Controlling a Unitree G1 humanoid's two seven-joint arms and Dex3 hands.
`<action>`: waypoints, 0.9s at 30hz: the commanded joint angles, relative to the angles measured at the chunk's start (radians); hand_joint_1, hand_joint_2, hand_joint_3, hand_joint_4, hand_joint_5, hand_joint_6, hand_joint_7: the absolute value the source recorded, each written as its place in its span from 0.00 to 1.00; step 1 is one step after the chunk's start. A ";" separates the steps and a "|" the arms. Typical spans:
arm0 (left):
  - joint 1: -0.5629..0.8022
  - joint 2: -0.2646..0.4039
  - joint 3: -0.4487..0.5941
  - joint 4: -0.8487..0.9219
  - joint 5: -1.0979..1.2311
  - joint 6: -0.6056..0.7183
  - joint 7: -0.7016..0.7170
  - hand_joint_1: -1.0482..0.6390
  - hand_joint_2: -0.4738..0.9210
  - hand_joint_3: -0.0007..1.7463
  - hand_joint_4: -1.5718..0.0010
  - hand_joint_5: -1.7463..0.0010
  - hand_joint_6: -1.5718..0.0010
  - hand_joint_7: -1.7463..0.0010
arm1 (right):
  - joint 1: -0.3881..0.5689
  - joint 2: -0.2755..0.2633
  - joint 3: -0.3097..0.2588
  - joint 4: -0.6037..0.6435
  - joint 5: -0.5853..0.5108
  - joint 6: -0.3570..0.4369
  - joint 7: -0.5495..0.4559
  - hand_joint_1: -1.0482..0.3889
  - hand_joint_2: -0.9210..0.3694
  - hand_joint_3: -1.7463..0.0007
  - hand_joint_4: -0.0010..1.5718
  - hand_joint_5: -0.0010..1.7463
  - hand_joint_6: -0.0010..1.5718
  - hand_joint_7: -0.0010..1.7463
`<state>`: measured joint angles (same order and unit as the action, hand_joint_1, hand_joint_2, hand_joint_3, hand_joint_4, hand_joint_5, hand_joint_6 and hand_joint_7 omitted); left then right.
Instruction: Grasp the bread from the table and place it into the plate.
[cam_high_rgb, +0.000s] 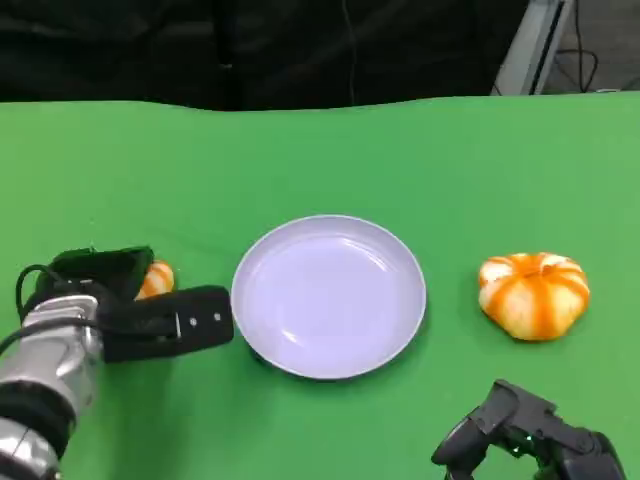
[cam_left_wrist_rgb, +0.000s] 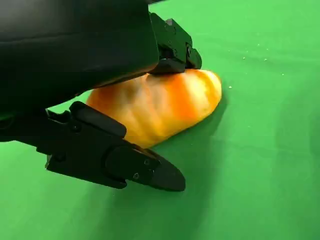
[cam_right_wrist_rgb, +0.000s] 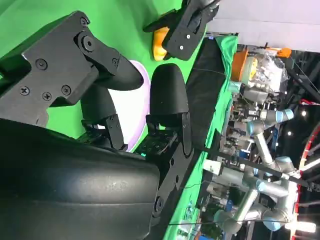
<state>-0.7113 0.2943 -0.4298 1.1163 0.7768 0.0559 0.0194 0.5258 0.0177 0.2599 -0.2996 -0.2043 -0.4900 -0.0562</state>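
Bread (cam_left_wrist_rgb: 165, 107) — glossy, orange-and-cream streaked, oblong — lies on green cloth (cam_left_wrist_rgb: 260, 150), between left robot hand's open fingers.

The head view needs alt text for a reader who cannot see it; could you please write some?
The robot's left hand reaches over a small orange bread on a green table, left of an empty white plate. A second, round orange-and-white bread lies right of the plate, and the right hand sits at the near edge.
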 joint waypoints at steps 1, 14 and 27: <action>0.017 0.029 -0.004 0.092 -0.041 -0.108 0.050 0.41 1.00 0.03 0.67 0.92 0.63 0.97 | 0.010 -0.007 -0.001 -0.011 0.004 -0.010 -0.004 0.67 0.42 0.29 0.45 0.91 0.49 0.75; 0.081 0.086 -0.025 0.008 -0.041 -0.465 0.535 0.52 0.83 0.38 0.46 0.00 0.61 0.00 | -0.002 -0.011 -0.007 0.002 0.007 -0.014 0.000 0.67 0.43 0.28 0.44 0.91 0.49 0.75; 0.129 0.099 0.023 -0.300 -0.043 -0.550 0.667 0.55 0.57 0.77 0.42 0.00 0.55 0.00 | -0.008 -0.009 -0.004 0.003 -0.002 -0.010 -0.001 0.68 0.44 0.26 0.45 0.92 0.49 0.76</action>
<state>-0.6041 0.3751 -0.4252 0.8856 0.7366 -0.4861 0.6661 0.5172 0.0167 0.2591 -0.2954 -0.2069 -0.4946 -0.0539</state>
